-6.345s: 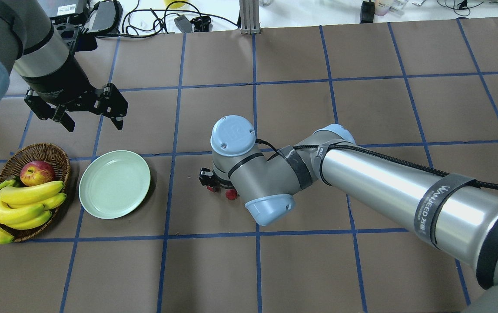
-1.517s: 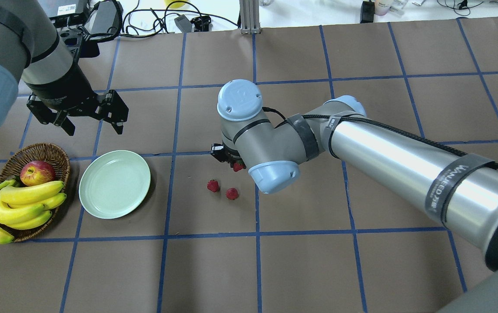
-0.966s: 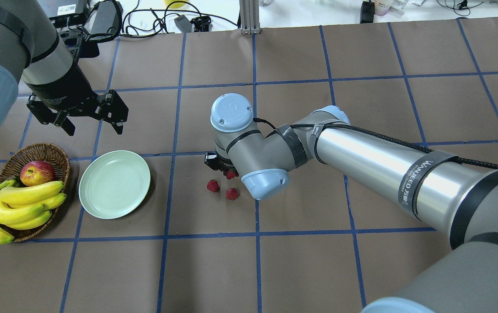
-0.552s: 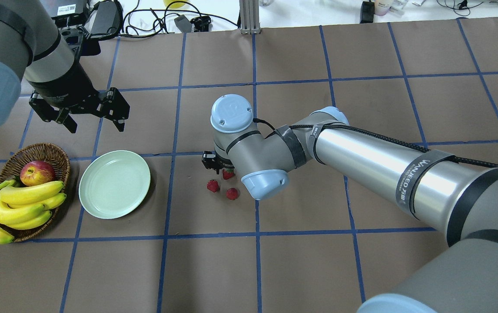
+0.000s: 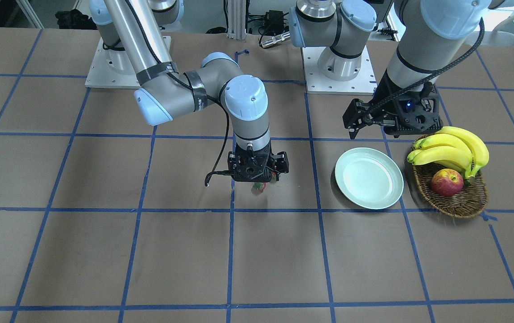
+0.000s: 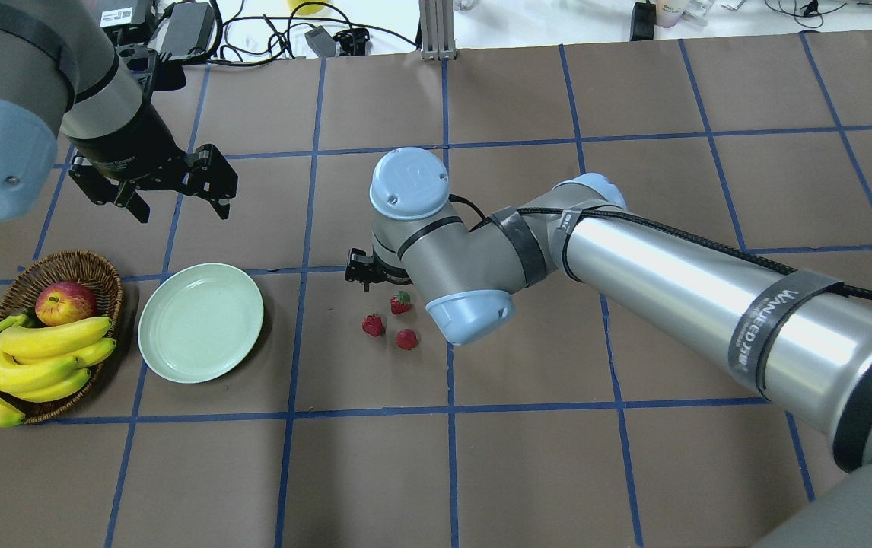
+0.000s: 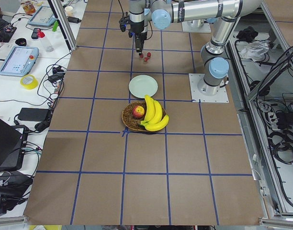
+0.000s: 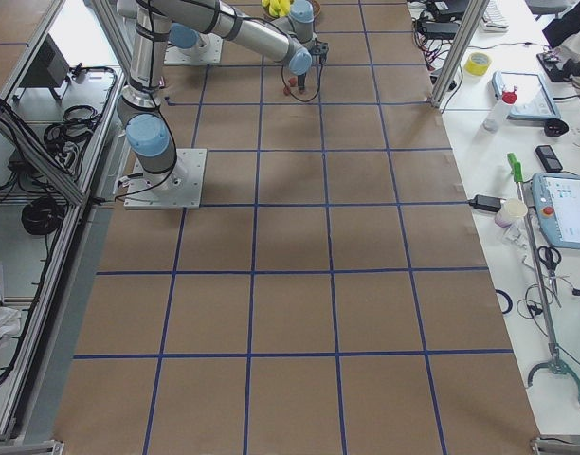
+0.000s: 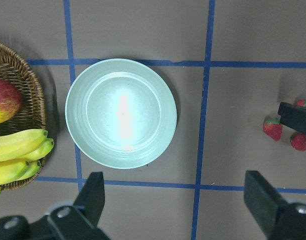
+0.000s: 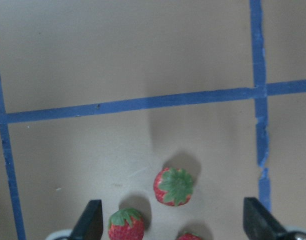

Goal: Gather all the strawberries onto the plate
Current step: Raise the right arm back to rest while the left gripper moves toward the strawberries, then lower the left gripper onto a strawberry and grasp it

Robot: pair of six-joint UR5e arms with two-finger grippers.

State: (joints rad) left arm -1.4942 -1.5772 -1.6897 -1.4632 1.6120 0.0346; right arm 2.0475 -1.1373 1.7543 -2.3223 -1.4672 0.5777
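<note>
Overhead: three strawberries [image 6: 401, 303] cluster on the tabletop [image 6: 527, 472], well apart from the empty plate [image 6: 200, 322]. Right wrist: right tool [image 10: 174, 225] spread, empty, above them. Left wrist: left tool [image 9: 177, 195] spread, empty, near the plate. The berries are probably light and soft, so pinch gently across the red flanks.

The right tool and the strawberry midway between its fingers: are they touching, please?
Apart. The right wrist view shows bare table between the strawberry and both fingers of the right tool.
</note>
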